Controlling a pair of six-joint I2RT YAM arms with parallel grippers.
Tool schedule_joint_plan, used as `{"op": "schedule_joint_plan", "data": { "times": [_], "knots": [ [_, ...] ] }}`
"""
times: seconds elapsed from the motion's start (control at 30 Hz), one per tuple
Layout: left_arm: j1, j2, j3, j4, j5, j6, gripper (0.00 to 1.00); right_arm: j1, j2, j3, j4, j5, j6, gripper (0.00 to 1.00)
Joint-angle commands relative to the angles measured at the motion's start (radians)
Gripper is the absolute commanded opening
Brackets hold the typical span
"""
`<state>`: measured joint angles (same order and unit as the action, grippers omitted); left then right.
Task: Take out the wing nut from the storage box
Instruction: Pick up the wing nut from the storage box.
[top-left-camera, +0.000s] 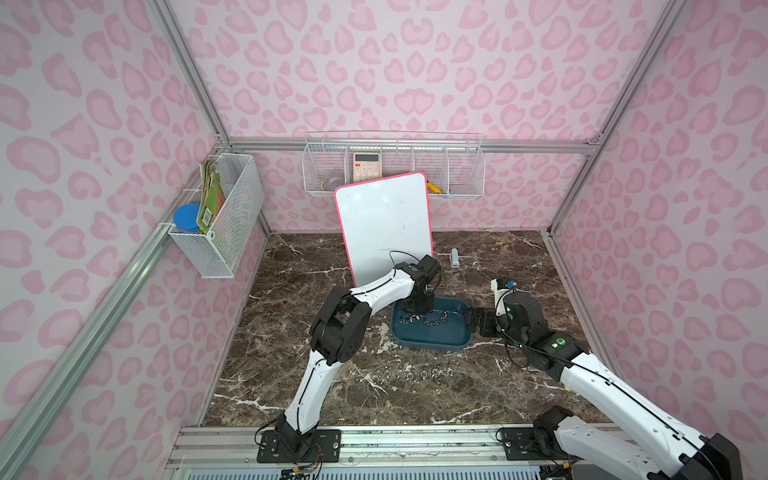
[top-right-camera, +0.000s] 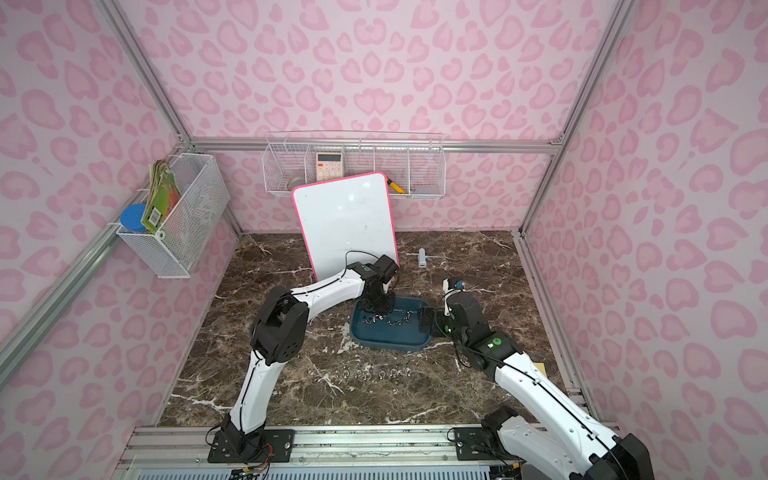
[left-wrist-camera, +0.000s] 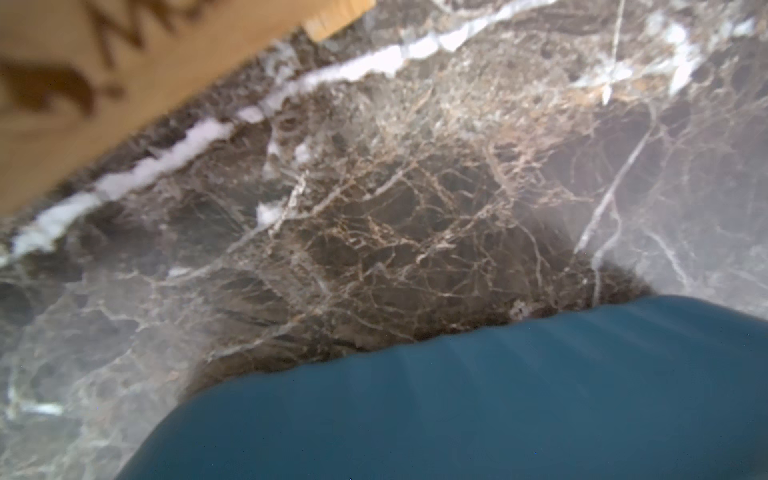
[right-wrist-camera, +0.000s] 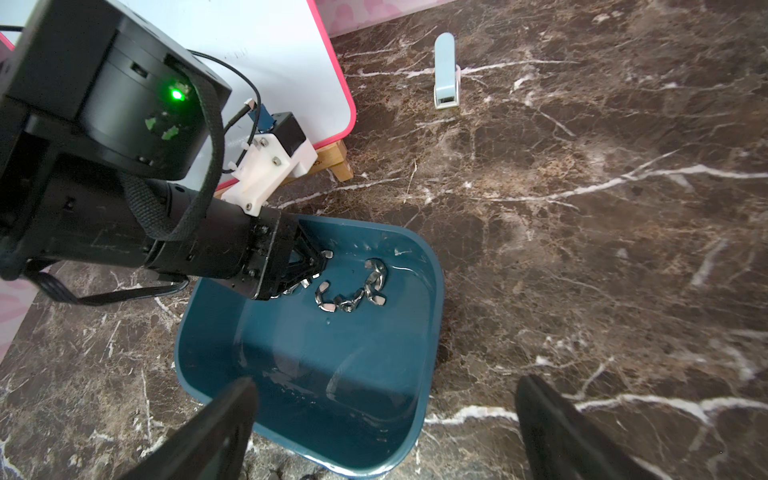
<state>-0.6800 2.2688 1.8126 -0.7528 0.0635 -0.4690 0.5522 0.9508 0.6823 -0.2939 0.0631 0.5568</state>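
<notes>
The storage box (top-left-camera: 451, 338) (top-right-camera: 409, 343) is a shallow teal tub on the marble table, seen in both top views. Several silver wing nuts (right-wrist-camera: 357, 291) lie in a curved cluster on its floor. My left gripper (right-wrist-camera: 321, 262) (top-left-camera: 417, 309) reaches down into the box's left end. Its fingers are closed to a point on one wing nut (right-wrist-camera: 328, 252), whose wing sticks out past the tips. The left wrist view shows only the box wall (left-wrist-camera: 457, 395), marble and a piece of lettered wood. My right gripper (right-wrist-camera: 386, 415) (top-left-camera: 478, 322) stands open at the box's right end, holding nothing.
A row of several wing nuts (top-left-camera: 415, 373) lies on the table in front of the box. A pink-rimmed whiteboard (top-left-camera: 382, 224) on a wooden stand (left-wrist-camera: 104, 83) stands just behind it. A small pale blue-and-white object (right-wrist-camera: 445, 75) lies farther back. White wire baskets (top-left-camera: 395, 170) (top-left-camera: 224, 216) hang on the walls.
</notes>
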Motion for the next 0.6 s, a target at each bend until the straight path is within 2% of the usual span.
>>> {"op": "schedule_joint_plan", "data": {
  "times": [0.0, 0.07, 0.57],
  "knots": [
    [0.000, 0.000, -0.005, 0.016, -0.004, -0.002, 0.09, 0.000, -0.009, -0.002, -0.004, -0.002, 0.012, 0.99],
    [0.000, -0.017, -0.014, 0.022, 0.000, -0.007, 0.05, 0.000, -0.011, -0.008, 0.005, -0.009, 0.017, 0.99],
    [-0.001, -0.248, -0.191, 0.118, 0.120, -0.089, 0.05, 0.000, 0.035, 0.002, 0.094, -0.101, 0.040, 0.95]
  ]
}}
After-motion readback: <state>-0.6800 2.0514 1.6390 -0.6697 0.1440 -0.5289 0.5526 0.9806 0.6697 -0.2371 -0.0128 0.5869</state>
